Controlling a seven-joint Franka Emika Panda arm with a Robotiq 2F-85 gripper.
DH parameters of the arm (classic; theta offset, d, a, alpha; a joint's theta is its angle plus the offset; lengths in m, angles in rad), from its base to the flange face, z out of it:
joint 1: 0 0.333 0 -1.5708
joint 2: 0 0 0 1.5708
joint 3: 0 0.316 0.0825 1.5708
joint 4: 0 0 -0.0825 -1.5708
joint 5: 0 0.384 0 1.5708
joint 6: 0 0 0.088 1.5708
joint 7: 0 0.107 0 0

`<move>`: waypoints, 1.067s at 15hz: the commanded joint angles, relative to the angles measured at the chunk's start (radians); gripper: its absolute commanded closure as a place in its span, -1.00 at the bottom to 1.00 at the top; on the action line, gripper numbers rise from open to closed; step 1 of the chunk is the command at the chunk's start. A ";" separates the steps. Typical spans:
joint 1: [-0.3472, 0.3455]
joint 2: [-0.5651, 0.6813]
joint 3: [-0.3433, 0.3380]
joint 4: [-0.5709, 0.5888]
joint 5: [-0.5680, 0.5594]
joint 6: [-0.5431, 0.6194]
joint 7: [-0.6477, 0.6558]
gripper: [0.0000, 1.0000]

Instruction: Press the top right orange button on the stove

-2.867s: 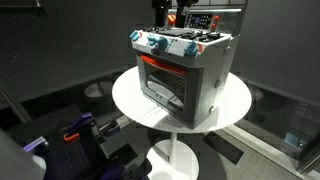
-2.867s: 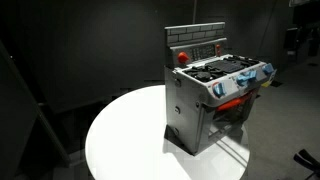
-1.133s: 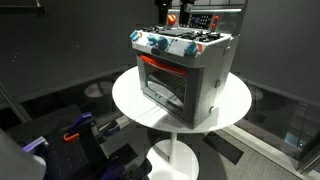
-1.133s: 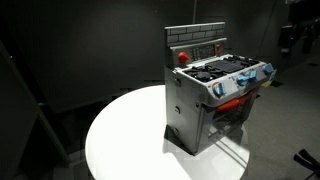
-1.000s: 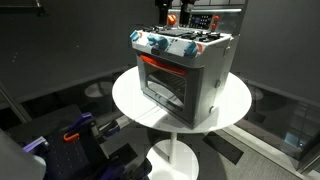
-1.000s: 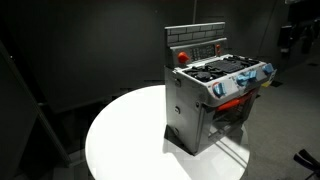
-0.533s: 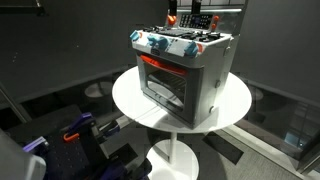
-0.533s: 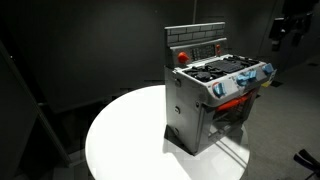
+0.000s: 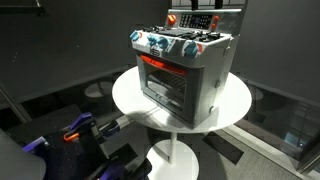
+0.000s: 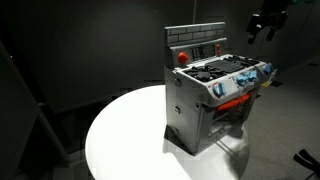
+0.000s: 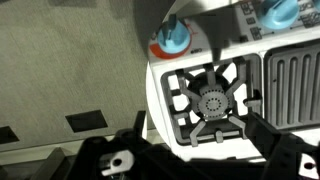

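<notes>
The grey toy stove (image 9: 185, 70) stands on a round white table (image 9: 130, 95) and shows in both exterior views (image 10: 205, 105). Its front door has a red-orange handle and blue knobs line the front edge. An orange button (image 10: 182, 57) sits on the grey upright back panel (image 10: 195, 40) and also shows in an exterior view (image 9: 170, 18). My gripper (image 10: 262, 24) hangs in the air above and beside the stove, touching nothing. In the wrist view my gripper (image 11: 195, 140) is open and empty over a burner (image 11: 210, 103), with a blue knob (image 11: 172, 38) beyond.
The table (image 10: 130, 140) has bare white surface in front of and beside the stove. Dark equipment with purple and orange parts (image 9: 75, 135) sits on the floor below the table. The surroundings are dark.
My gripper has risen and moved over the stove: it slid towards the stove's top in one exterior view and mostly left the top edge of the frame in the other. The stove has not moved.
</notes>
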 commanded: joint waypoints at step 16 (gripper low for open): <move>0.022 0.433 0.001 0.504 0.037 -0.014 0.081 -1.00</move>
